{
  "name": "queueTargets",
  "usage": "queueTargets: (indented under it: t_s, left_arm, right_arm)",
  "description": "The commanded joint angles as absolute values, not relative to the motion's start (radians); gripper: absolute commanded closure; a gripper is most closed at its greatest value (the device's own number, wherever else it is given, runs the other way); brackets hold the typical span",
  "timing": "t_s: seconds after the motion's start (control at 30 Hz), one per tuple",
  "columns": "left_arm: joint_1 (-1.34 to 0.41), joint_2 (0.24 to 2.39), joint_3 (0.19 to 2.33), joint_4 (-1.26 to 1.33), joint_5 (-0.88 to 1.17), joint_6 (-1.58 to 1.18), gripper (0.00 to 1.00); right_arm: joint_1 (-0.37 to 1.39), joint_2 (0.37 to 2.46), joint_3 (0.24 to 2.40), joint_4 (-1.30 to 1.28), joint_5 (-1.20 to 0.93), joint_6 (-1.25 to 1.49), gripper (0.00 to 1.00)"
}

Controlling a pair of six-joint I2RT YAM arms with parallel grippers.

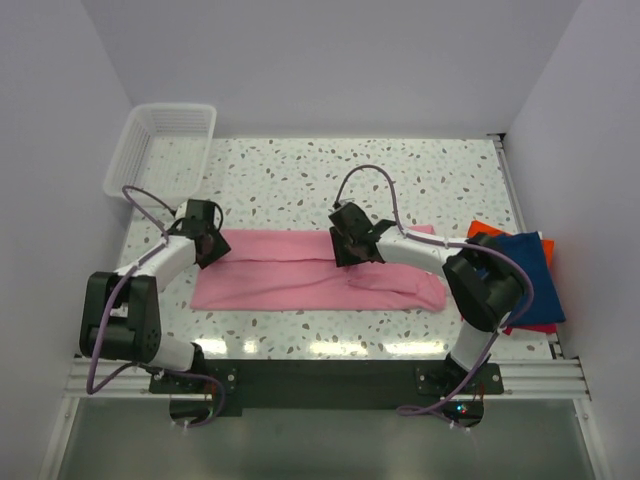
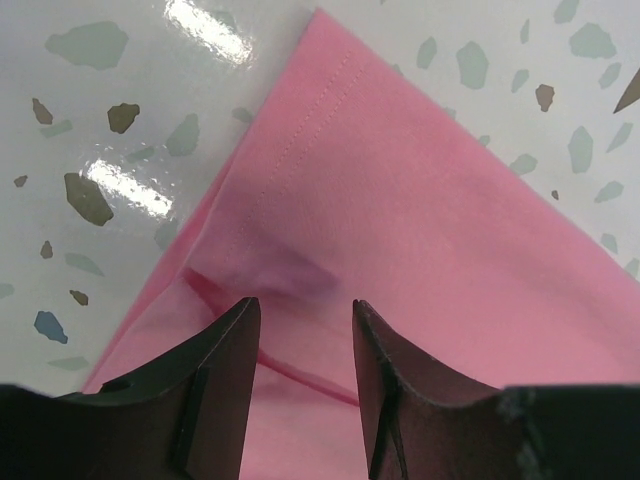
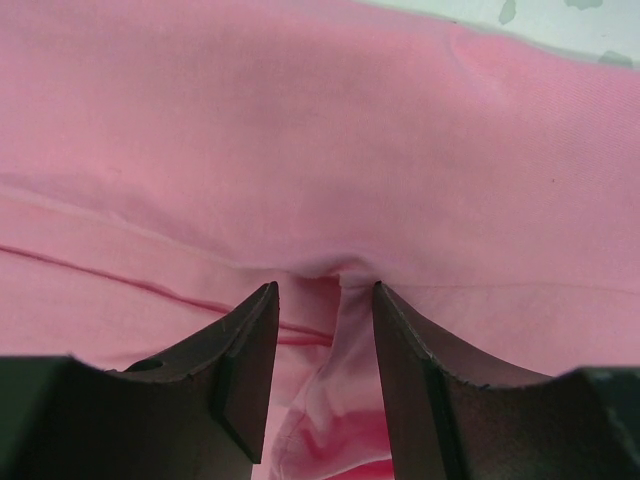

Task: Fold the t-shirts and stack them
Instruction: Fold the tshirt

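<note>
The pink t-shirt (image 1: 300, 275) is lying as a long folded strip across the desk (image 1: 330, 170). It is judged light and limp, with layers liable to slide; hemmed corners are offering the surest hold. The left fingers (image 2: 220, 380) are standing wide over one such corner. The right fingers (image 3: 245, 370) are standing apart, cloth puckering between them. The wrist views are showing stitching and layers; the top view alone is showing the whole strip.

Both arms low, wrists pitched down.
Left gripper (image 2: 305, 312) jaws apart; right gripper (image 3: 322, 292) jaws apart too; left arm (image 1: 165, 262) bent short, right arm (image 1: 420, 252) reaching inward.
</note>
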State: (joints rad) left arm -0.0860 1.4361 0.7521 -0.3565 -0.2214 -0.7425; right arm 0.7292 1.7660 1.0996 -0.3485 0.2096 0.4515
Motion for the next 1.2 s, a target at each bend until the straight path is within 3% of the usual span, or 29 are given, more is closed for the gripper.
queueTargets:
  t_s: [0.0, 0.27, 0.43, 0.63, 0.7, 0.87, 1.17]
  left_arm:
    - [-0.075, 1.468, 0.759, -0.296, -0.239, -0.775, 0.53]
    - [-0.075, 1.496, 0.77, -0.304, -0.281, -0.799, 0.57]
    - [-0.074, 1.49, 0.787, -0.313, -0.299, -0.796, 0.72]
    - [-0.074, 1.491, 0.798, -0.313, -0.308, -0.785, 0.92]
    - [-0.074, 1.488, 0.798, -0.316, -0.31, -0.782, 0.97]
    - [-0.074, 1.465, 0.793, -0.322, -0.322, -0.781, 1.0]
    - [-0.069, 1.401, 0.798, -0.33, -0.328, -0.775, 1.0]
  right_arm:
    - [0.739, 1.767, 1.137, -0.313, 0.261, 0.434, 0.54]
    - [0.738, 1.77, 1.118, -0.31, 0.278, 0.428, 0.58]
    - [0.738, 1.767, 1.108, -0.307, 0.287, 0.428, 0.68]
    - [0.738, 1.772, 1.108, -0.31, 0.287, 0.428, 0.91]
    - [0.738, 1.769, 1.106, -0.31, 0.288, 0.433, 0.95]
    - [0.738, 1.744, 1.091, -0.318, 0.291, 0.442, 1.0]
    - [0.738, 1.669, 1.063, -0.336, 0.295, 0.453, 1.0]
